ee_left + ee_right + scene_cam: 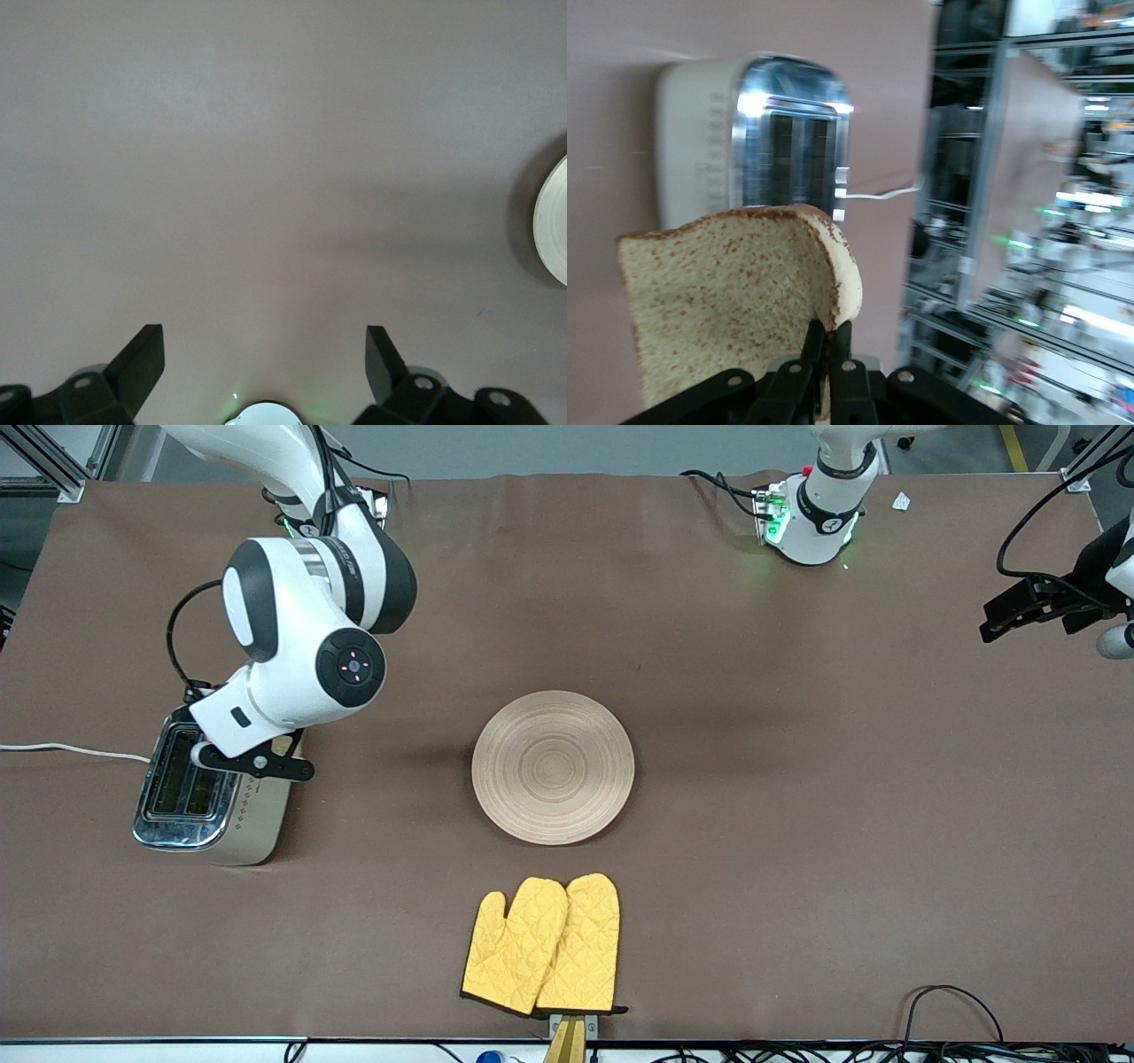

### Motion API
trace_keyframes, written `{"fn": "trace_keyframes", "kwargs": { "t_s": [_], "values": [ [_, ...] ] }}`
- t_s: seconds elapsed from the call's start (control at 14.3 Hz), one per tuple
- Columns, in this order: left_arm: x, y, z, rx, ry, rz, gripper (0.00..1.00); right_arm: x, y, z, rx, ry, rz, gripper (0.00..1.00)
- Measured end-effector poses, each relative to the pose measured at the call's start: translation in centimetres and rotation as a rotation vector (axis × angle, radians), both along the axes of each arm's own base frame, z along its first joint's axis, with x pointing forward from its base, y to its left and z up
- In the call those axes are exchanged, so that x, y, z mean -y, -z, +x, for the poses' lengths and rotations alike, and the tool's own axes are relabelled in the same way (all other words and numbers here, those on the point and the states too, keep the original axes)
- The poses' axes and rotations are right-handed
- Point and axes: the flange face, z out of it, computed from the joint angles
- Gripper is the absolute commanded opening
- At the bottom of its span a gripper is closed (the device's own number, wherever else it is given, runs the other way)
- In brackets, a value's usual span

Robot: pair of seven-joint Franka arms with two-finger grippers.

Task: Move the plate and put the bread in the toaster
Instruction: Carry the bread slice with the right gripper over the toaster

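My right gripper (830, 335) is shut on the crust edge of the bread (726, 301), a speckled tan slice held upright in the air over the toaster (753, 142). In the front view the right gripper (261, 764) hangs over the toaster (199, 802), which stands toward the right arm's end of the table with both slots showing. The arm hides most of the bread there. The wooden plate (553, 766) lies mid-table with nothing on it; its rim shows in the left wrist view (554, 221). My left gripper (266, 341) is open and empty, waiting at the left arm's end (1028, 607).
A pair of yellow oven mitts (542, 943) lies nearer to the front camera than the plate. The toaster's white cord (71, 750) runs off the table's end. Cables lie along the front edge (948, 1010).
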Motion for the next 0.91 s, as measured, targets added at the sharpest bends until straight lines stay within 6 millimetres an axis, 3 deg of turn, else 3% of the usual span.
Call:
{"fn": "trace_keyframes", "kwargs": {
  "t_s": [0.42, 0.91],
  "values": [
    [0.3, 0.1, 0.0, -0.003, 0.005, 0.0, 1.0, 2.1, 3.8, 1.3, 0.002, -0.073, -0.271, 0.0],
    [0.5, 0.7, 0.2, -0.014, 0.008, -0.005, 1.0, 5.9, 5.6, 3.0, 0.065, -0.093, -0.337, 0.0]
  ]
}}
